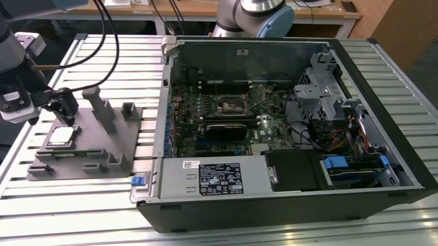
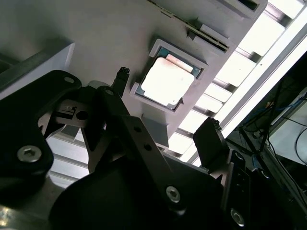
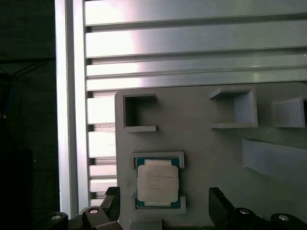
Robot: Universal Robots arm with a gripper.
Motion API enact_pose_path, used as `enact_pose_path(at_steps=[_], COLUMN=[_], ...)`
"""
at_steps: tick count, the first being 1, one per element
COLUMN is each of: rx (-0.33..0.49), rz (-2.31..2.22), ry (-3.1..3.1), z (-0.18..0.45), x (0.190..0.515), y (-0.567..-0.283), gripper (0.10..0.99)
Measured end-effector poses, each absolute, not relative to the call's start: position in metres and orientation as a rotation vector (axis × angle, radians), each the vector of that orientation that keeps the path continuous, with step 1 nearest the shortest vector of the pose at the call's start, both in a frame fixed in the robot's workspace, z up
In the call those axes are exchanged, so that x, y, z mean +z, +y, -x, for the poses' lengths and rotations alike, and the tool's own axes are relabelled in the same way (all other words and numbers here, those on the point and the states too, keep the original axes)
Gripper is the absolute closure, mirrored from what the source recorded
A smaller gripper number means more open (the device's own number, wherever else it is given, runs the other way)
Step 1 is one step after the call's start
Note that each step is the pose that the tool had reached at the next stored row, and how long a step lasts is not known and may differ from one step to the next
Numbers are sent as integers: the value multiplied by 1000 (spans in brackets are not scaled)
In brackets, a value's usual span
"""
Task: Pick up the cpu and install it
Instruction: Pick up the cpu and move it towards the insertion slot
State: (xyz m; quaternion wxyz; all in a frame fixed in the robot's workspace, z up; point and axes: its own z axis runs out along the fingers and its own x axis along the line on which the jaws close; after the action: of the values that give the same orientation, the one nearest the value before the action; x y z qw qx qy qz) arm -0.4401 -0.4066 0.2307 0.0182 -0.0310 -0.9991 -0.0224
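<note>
Gripper (image 3: 163, 194), jaws wide open & holding nothing, hangs over the cpu (image 3: 158, 183), w/ one finger either side of it and neither touching it in both wrist views. The cpu lies flat in a square pocket of the grey fixture tray (image 1: 85, 134), at approx 9 o'clock from the open PC case (image 1: 274, 215) in the exterior view; the motherboard socket (image 1: 229, 105) is well apart, inside the case. Judged step: pick-up approach, cpu not yet gripped. A grasp calls for fingers squared to opposite chip edges, clear of the pocket walls.
</note>
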Motion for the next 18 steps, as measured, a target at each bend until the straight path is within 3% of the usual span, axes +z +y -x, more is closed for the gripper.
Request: enact_pose_path(at_steps=[18], rx=[-70], rz=[96], ry=[-3103], z=[440], x=[226], y=[-407], gripper=[267])
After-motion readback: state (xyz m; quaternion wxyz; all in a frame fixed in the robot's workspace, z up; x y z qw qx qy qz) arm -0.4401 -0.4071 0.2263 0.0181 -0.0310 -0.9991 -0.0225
